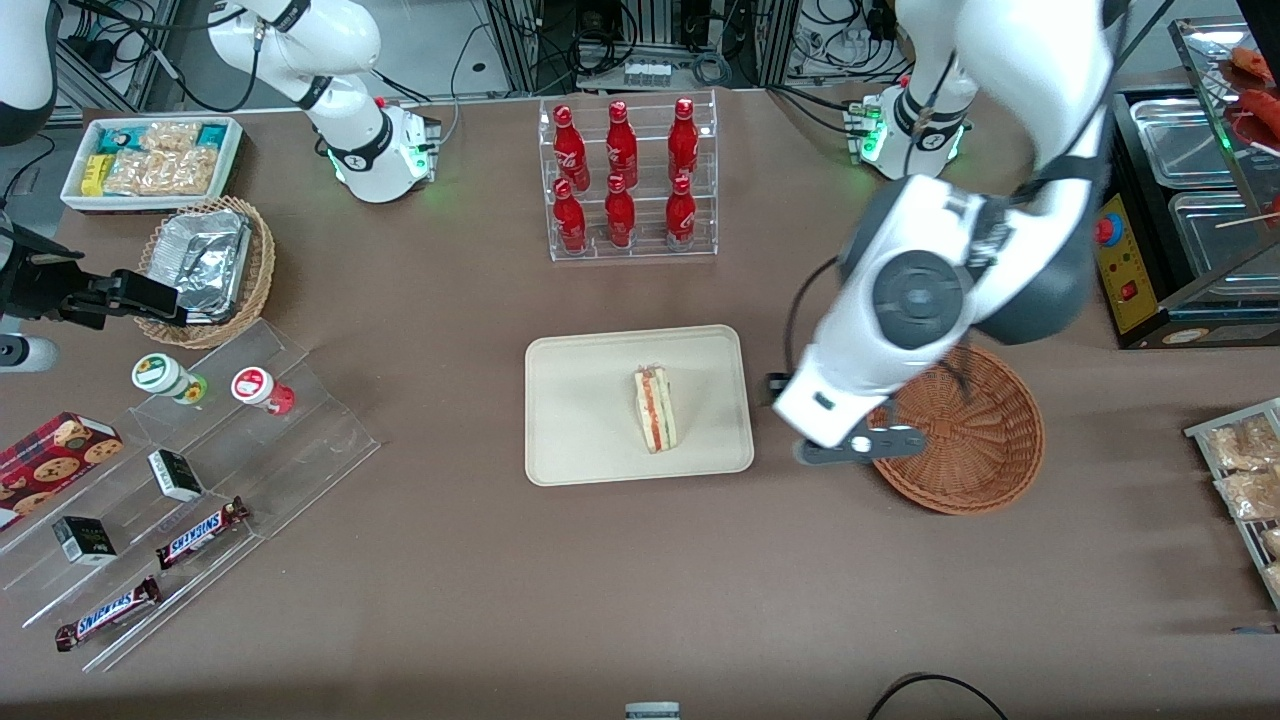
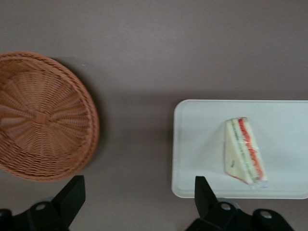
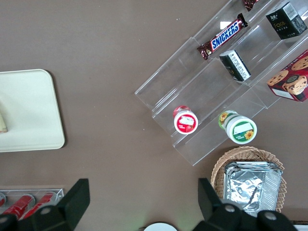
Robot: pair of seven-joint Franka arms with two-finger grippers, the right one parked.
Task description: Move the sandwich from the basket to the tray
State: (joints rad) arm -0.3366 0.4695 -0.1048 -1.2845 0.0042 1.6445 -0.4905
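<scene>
1. Snickers bars (image 1: pixel 196 533) in brown wrappers lie nearest the front camera, on a clear acrylic stepped stand (image 1: pixel 215 470) toward the parked arm's end of the brown desk (image 1: pixel 450 580), well apart from the tray.
2. We see the small triangular sandwich (image 1: pixel 655 409) of pale bread with red and green filling lying flat on the flat rectangular cream-beige tray (image 1: pixel 580 440), near the tray's middle.
3. We find the round reddish-brown woven wicker basket (image 1: pixel 975 440) holding nothing; it sits beside the tray toward the working arm's end, apart from it.
4. Our end effector (image 2: pixel 137 195) hangs above the bare desk between tray and basket, its fingers spread and holding nothing.
5. We judge the placing done; only drawing the arm clear seems left.
6. Farther from the camera than the tray stands a clear rack of red bottles (image 1: pixel 627 175); toward the parked arm's end sit a tan wicker basket of foil containers (image 1: pixel 205 265) and a white box of snack packets (image 1: pixel 155 160).
</scene>
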